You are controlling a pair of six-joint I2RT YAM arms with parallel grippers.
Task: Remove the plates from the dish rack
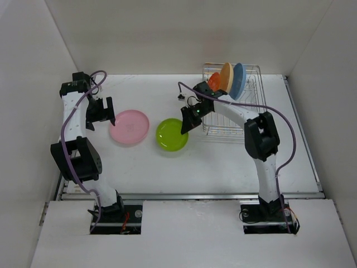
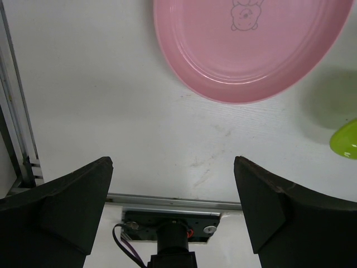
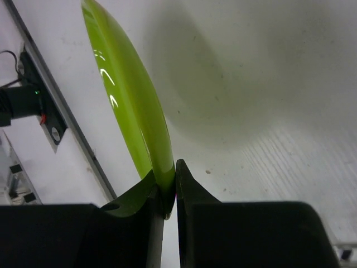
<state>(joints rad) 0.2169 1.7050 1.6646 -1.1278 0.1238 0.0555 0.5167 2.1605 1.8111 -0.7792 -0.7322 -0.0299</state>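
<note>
The lime green plate [image 1: 171, 134] hangs just above the table mid-scene, and my right gripper [image 1: 186, 125] is shut on its right rim; in the right wrist view the green plate [image 3: 131, 100] runs edge-on up from between the fingers [image 3: 192, 192]. A pink plate [image 1: 129, 127] lies flat on the table to its left, also showing as the pink plate [image 2: 251, 44] in the left wrist view. My left gripper [image 1: 104, 111] hovers open just left of it, with nothing between its fingers [image 2: 268, 195]. In the silver dish rack [image 1: 245, 114] at the back right stand three plates: orange-red [image 1: 213, 82], orange-tan [image 1: 226, 76] and blue [image 1: 239, 80].
White walls close in the table on the left, back and right. A metal rail [image 1: 189, 195] runs along the near edge in front of both arm bases. The right arm's purple cable [image 1: 281, 120] loops over the rack's near side.
</note>
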